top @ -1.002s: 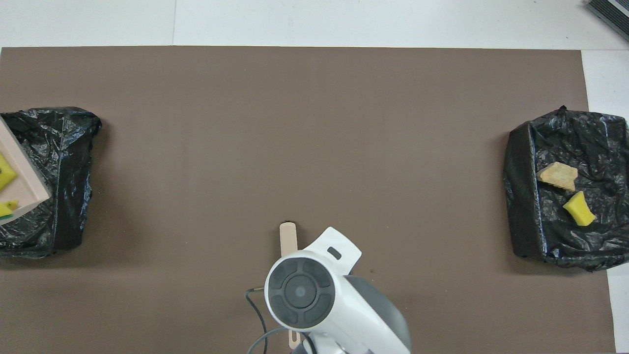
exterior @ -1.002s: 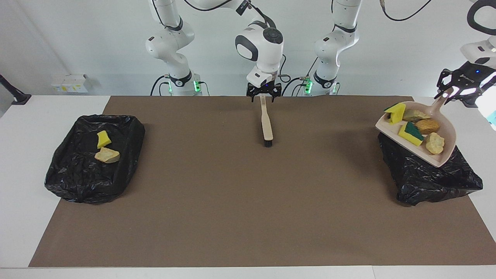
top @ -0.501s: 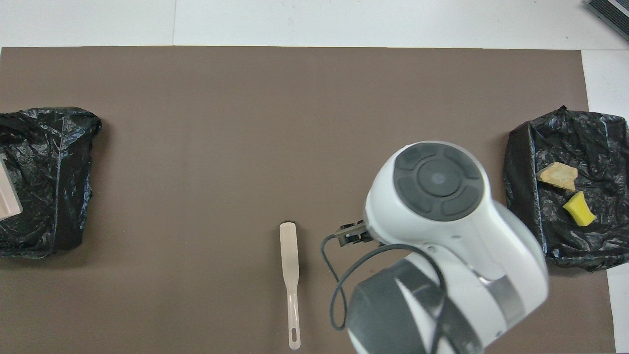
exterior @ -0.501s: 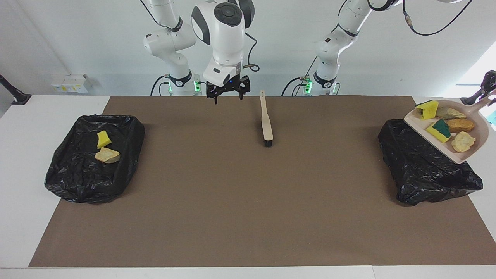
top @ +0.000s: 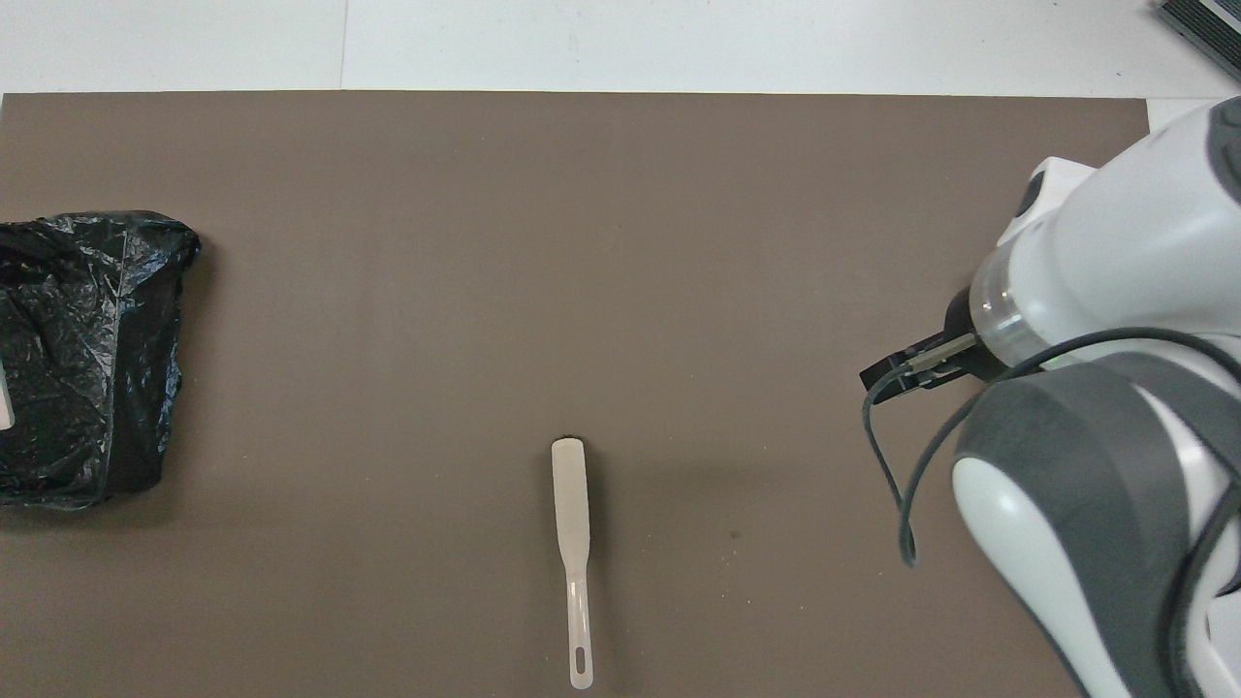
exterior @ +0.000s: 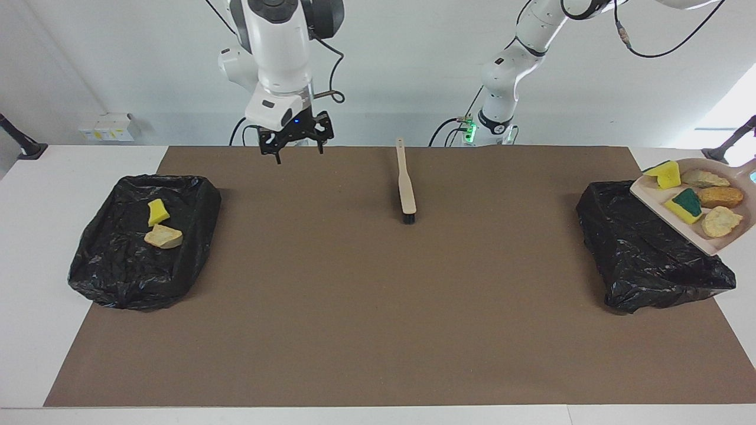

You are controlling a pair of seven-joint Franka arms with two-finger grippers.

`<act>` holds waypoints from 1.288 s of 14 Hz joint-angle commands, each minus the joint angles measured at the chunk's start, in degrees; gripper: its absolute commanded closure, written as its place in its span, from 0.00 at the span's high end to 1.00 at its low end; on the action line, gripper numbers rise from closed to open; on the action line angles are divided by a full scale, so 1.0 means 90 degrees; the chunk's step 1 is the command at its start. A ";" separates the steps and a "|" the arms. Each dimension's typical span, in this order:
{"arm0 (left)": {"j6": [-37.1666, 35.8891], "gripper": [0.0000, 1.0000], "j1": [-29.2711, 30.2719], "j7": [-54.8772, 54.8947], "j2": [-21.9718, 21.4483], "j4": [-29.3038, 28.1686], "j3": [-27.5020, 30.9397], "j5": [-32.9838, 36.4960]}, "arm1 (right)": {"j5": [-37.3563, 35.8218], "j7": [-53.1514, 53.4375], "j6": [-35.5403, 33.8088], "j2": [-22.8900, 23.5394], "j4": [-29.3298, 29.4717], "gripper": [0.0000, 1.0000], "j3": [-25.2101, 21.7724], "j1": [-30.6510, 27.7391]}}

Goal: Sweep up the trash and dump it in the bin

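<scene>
Lying in the raised pink dustpan [exterior: 717,242], the trash [exterior: 700,198] is yellow-green sponge pieces and tan lumps, over the black bin [exterior: 649,254] at the left arm's end. The left gripper is out of view, closed. The right gripper [exterior: 295,141] hangs open, empty.

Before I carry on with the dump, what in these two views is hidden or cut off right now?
- Left gripper: outside the facing view's edge; only the pink plastic dustpan with its scraps shows there, raised over the black bag-lined bin at the left arm's end.
- Dustpan in the overhead view: almost wholly cut off by the edge.
- Black bag-lined bin at the right arm's end: covered in the overhead view by the right arm.
- Right gripper fingers: partly hidden overhead by its arm.
</scene>
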 commanded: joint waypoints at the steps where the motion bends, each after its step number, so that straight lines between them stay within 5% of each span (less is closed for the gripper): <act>1: 0.0380 0.00 -0.0337 0.0058 0.0044 -0.0152 0.0069 0.0703 | -0.0100 -0.0024 -0.0115 0.0067 0.0279 1.00 0.0058 -0.0360; 6: 0.0635 0.00 -0.0562 0.0068 0.0044 -0.0289 0.0069 0.1543 | -0.0022 0.0326 -0.0037 0.0067 0.0279 1.00 -0.0557 -0.0693; 14: 0.0578 0.00 -0.1323 0.0068 0.0044 -0.0231 0.0069 0.3516 | 0.0182 0.0601 -0.0125 -0.0265 0.0191 1.00 -0.0655 -0.0781; 18: 0.0246 0.00 -0.1598 0.0224 -0.0189 -0.0046 0.0002 0.3187 | 0.0369 0.0562 -0.0144 -0.0294 0.0171 1.00 -0.0772 -0.0850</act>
